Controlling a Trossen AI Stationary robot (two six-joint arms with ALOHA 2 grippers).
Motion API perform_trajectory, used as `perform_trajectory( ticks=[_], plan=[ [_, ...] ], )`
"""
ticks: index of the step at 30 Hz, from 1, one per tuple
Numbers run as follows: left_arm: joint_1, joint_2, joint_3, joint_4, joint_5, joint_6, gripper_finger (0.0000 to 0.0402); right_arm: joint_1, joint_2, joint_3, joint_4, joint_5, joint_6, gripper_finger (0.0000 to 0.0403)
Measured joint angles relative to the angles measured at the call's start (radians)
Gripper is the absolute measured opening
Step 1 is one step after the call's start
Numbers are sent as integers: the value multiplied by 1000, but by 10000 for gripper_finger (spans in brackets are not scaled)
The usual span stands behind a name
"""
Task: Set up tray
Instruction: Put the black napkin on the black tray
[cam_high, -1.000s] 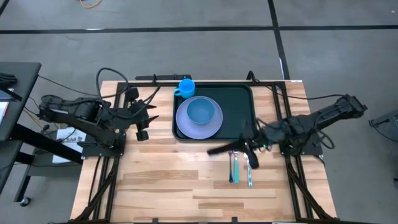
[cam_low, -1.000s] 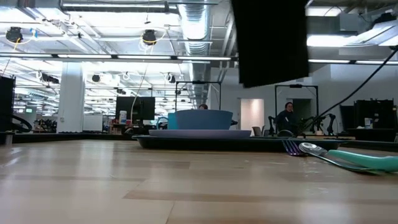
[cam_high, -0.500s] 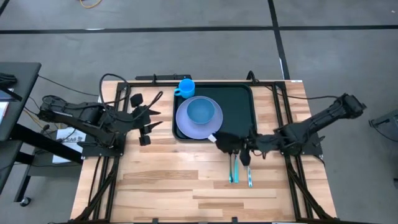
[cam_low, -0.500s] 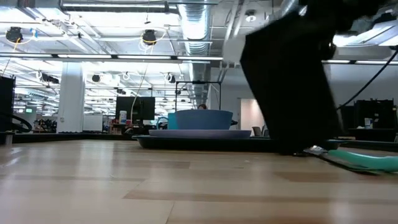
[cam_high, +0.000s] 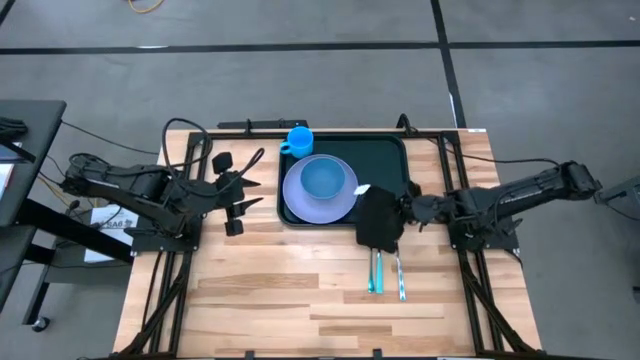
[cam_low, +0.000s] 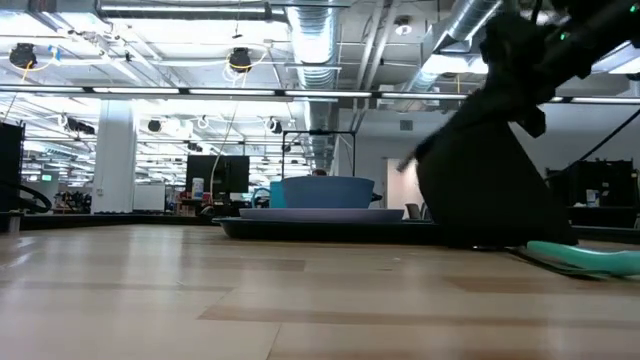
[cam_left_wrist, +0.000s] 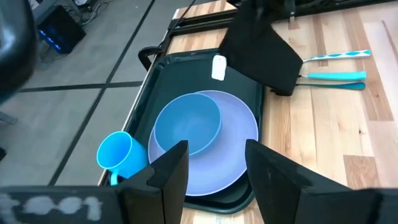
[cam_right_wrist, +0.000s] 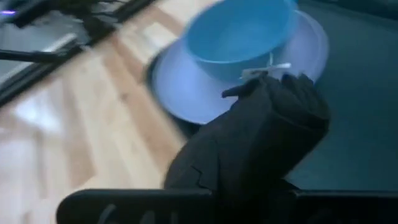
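Since half a second ago the black cloth (cam_high: 378, 221) has drawn up into a bunched, draping bundle and shifted slightly toward the tray's right front corner, while the right arm has straightened out lower across the desk's right edge; the left arm has hardly moved. Nearest on the pale wooden desk (cam_high: 300, 290) lie three teal-handled utensils (cam_high: 388, 272) (a fork and a spoon among them, side by side), their heads hidden under the cloth. The right pincer (cam_high: 405, 212) is closed on the cloth, which hangs from it with a small white tag (cam_left_wrist: 219, 67) showing. Behind sits the tray (cam_high: 385, 165), dark green, at the desk's far middle, carrying a lavender plate (cam_high: 318, 190) with a blue bowl (cam_high: 323, 178) on it; a blue cup (cam_high: 298, 140) stands at its far left corner. The left pincer (cam_high: 248, 190) hovers just left of the tray, fingers spread and empty. Beyond is a large hall with ceiling ducts and lights
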Motion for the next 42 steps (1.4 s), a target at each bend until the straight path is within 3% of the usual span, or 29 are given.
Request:
perform_trajectory(
  ticks=[11,21,26,30,36,42],
  plan=[
    [0,0,0,0,1,-3,148,-331,-1,-42,-34,-189,-250,0],
    [0,0,0,0,1,-4,148,-614,87,-42,103,-488,-653,0],
    [0,0,0,0,18,-4,148,-769,161,-42,78,-499,-637,0],
    [0,0,0,0,18,-4,148,-876,245,-42,80,-617,-621,0],
    [0,0,0,0,18,-4,148,-852,272,-42,185,-680,-680,0],
    [0,0,0,-2,27,-4,148,-747,217,-42,221,-658,-919,0]
  ],
)
